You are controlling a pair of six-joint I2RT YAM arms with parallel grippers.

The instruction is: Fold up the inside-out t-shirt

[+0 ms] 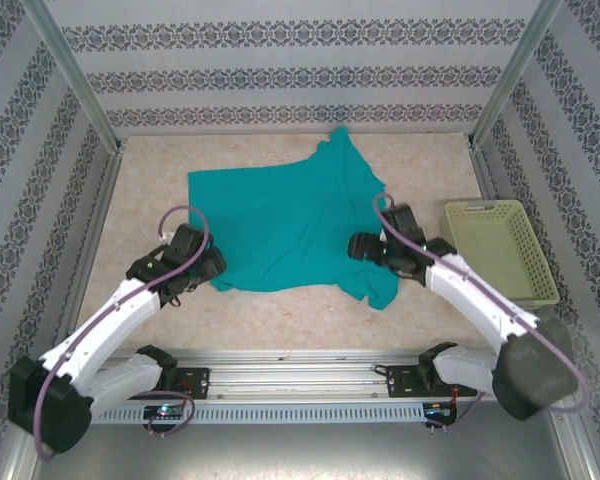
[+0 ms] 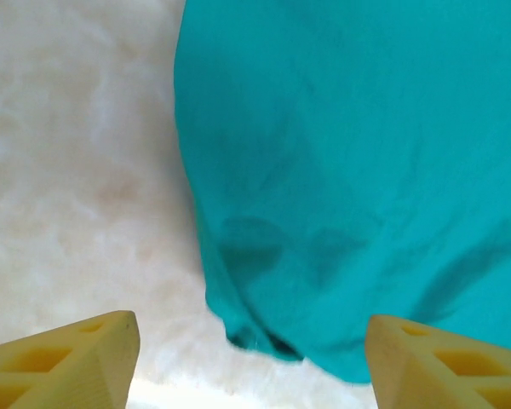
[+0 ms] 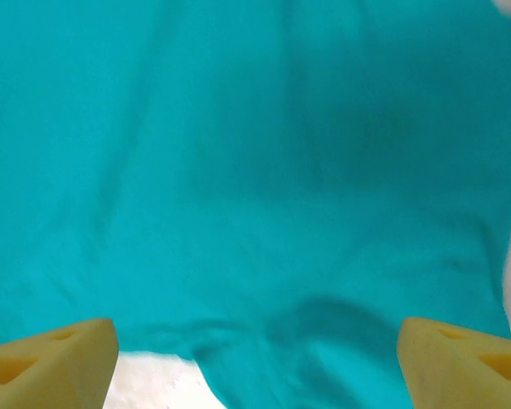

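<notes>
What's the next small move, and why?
Likely lower the left gripper and right gripper to the t-shirt's near hem and grasp it. Both pairs of jaws stand open, holding nothing. The cloth rests on the table, its near right corner sticking out rumpled.

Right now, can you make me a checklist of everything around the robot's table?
Surface: pale marbled table.
Job's things: teal t-shirt lying spread, rumpled, one sleeve pointing to the far side.
Clutter: empty yellow-green basket at the right, apart from the shirt.
Grippers: left gripper open at the shirt's near left corner; right gripper open over its near right edge.
Cables: purple cable looping off each arm.
Surroundings: patterned walls, metal posts.
</notes>
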